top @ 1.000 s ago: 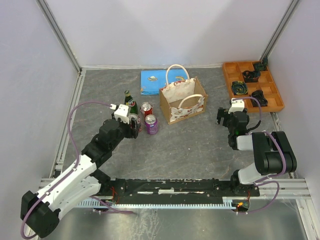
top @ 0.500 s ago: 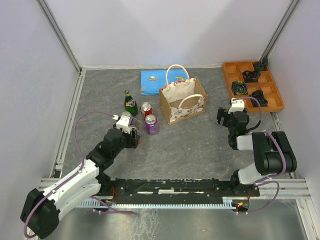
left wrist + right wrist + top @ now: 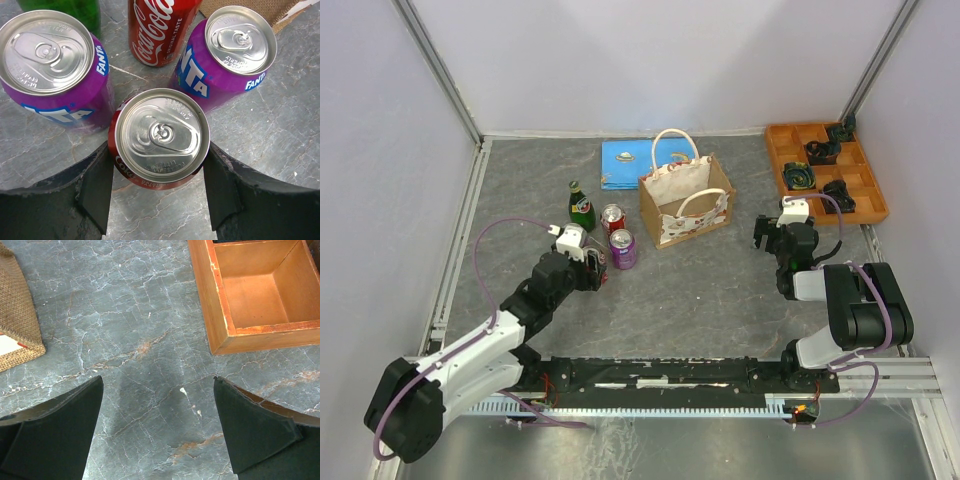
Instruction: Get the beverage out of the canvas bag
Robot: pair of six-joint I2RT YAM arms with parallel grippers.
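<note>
The canvas bag [image 3: 685,200] stands open at the table's middle back, and its burlap corner shows in the left wrist view [image 3: 280,10]. Left of the bag stand a green bottle [image 3: 581,207], a red Coke can [image 3: 612,218] and a purple Fanta can [image 3: 623,249]. My left gripper [image 3: 593,267] sits just in front of them. In the left wrist view the left gripper [image 3: 157,167] is shut on a second red Coke can [image 3: 160,135], upright, with a finger against each side. Another Fanta can [image 3: 47,55] stands close on its left. My right gripper [image 3: 768,236] is open and empty.
A flat blue picture book [image 3: 623,163] lies behind the bag. An orange wooden compartment tray [image 3: 775,150] with dark items stands at the back right, and its corner shows in the right wrist view [image 3: 220,305]. The bag's burlap side [image 3: 17,315] lies left of the right gripper [image 3: 157,425].
My left gripper has come down toward the table. The right arm has not moved.
</note>
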